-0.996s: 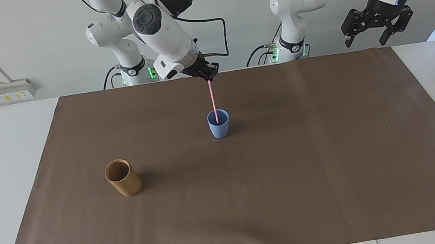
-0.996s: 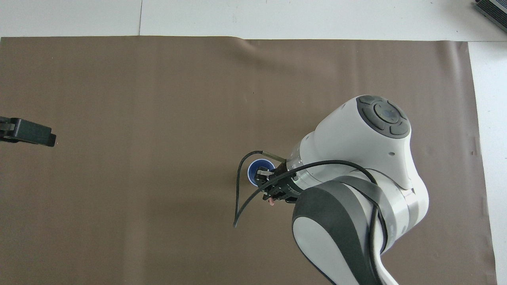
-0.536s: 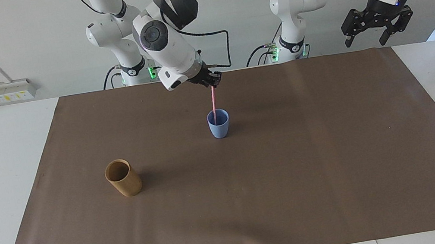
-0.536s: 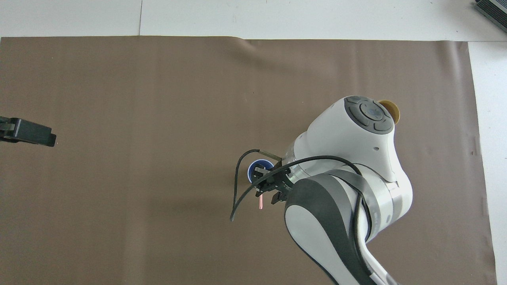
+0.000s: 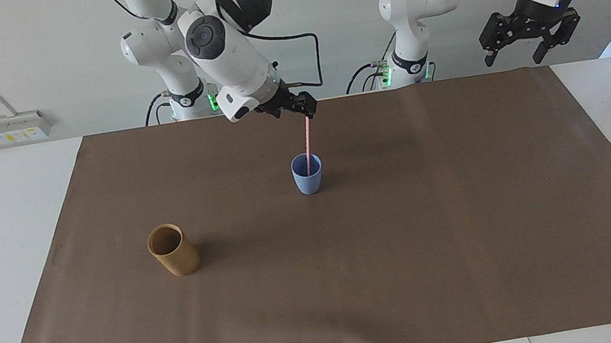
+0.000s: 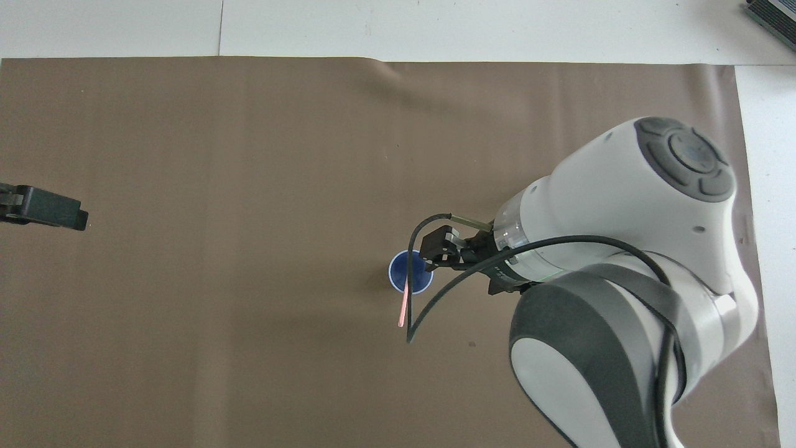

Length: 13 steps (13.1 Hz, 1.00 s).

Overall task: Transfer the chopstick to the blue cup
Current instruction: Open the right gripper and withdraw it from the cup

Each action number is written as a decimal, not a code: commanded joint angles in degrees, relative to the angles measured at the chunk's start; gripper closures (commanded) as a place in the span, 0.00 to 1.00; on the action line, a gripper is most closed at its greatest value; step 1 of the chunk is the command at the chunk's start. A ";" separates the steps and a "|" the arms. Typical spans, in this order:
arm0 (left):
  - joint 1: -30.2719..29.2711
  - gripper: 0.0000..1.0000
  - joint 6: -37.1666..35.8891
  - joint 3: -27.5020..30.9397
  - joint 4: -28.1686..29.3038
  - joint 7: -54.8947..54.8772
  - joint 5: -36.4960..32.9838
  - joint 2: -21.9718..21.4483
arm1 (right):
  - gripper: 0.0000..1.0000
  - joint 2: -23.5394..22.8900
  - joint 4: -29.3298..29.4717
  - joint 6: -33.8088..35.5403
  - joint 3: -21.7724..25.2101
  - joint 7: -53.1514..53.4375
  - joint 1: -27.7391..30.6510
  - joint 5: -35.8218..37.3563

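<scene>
The pink chopstick (image 5: 308,145) stands with its lower end inside the blue cup (image 5: 308,178) near the middle of the brown mat, leaning against the rim. In the overhead view the chopstick (image 6: 404,302) slants out of the blue cup (image 6: 403,269) with its top end free. My right gripper (image 5: 290,106) hangs over the cup, open, with one finger beside the stick's top; from overhead the right gripper (image 6: 466,266) holds nothing. My left gripper (image 5: 529,35) waits open in the air at the left arm's end of the table, and only its tip (image 6: 46,208) shows from overhead.
A taller brown cylindrical cup (image 5: 173,251) stands upright on the brown mat (image 5: 416,252), farther from the robots than the blue cup and toward the right arm's end. The right arm's bulk hides it in the overhead view.
The right gripper has opened and let go of the chopstick, which now leans in the blue cup. The right wrist has swung a little. The left arm has not moved.
</scene>
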<state>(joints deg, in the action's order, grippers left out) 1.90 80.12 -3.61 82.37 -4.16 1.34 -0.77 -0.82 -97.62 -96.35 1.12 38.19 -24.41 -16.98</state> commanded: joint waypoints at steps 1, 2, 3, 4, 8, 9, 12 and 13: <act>-0.85 0.00 -0.49 -0.60 1.39 -0.23 -0.81 -1.34 | 0.00 2.40 1.45 0.80 -0.33 -8.18 2.77 9.91; -0.85 0.00 -0.49 -0.60 1.39 -0.23 -0.81 -1.34 | 0.00 2.40 2.60 1.33 -0.33 -11.53 4.44 12.47; -0.85 0.00 -0.49 -0.60 1.39 -0.23 -0.81 -1.34 | 0.00 2.58 2.87 2.12 -0.15 -14.00 6.54 12.84; -0.85 0.00 -0.49 -0.60 1.39 -0.23 -0.81 -1.34 | 0.00 2.58 4.09 3.87 -0.15 -15.33 9.18 12.94; -0.85 0.00 -0.49 -0.60 1.39 -0.23 -0.81 -1.34 | 0.00 2.58 6.39 8.71 -0.06 -21.38 18.41 13.20; -0.85 0.00 -0.49 -0.60 1.39 -0.23 -0.81 -1.34 | 0.00 2.75 6.48 9.68 -0.15 -25.49 19.21 15.55; -0.85 0.00 -0.49 -0.60 1.39 -0.23 -0.81 -1.34 | 0.00 3.90 6.56 9.86 0.02 -31.16 19.40 21.55; -0.85 0.00 -0.49 -0.60 1.39 -0.23 -0.81 -1.34 | 0.00 3.90 8.48 10.21 0.03 -31.25 19.75 21.29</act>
<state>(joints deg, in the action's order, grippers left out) 1.90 80.12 -3.61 82.37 -4.16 1.34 -0.77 2.65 -91.30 -87.56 1.77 8.69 -5.53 3.23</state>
